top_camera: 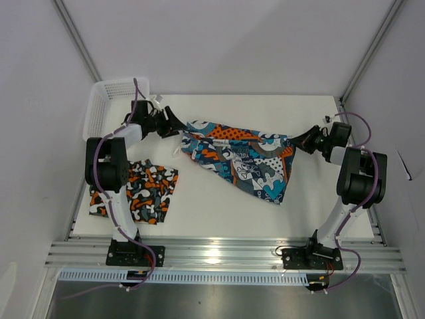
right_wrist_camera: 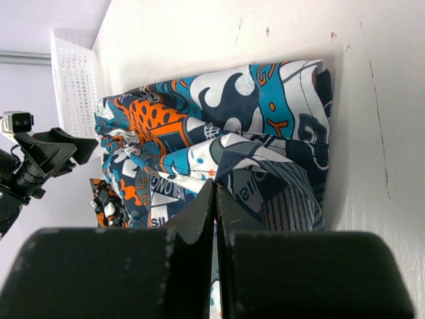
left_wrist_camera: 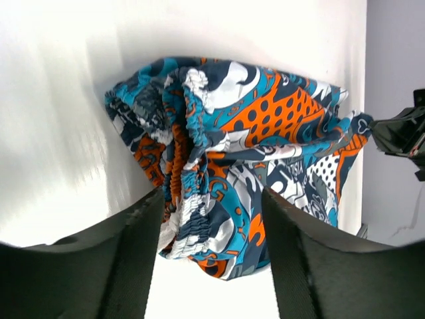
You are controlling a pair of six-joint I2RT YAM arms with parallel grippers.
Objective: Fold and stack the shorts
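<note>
My right gripper [right_wrist_camera: 214, 188] is pressed together, pinching an edge of the teal graphic-print shorts [right_wrist_camera: 265, 113] spread mid-table [top_camera: 219, 212]; my left gripper [left_wrist_camera: 212, 199] stands spread astride their waistband [left_wrist_camera: 182, 166]; the camouflage shorts [top_camera: 143, 189] lie folded near my left base.

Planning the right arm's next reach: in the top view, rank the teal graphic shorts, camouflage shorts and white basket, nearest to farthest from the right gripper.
1. teal graphic shorts: centre-right, their corner pinched in the right gripper.
2. camouflage shorts: near left, lying flat.
3. white basket: far left corner.
</note>
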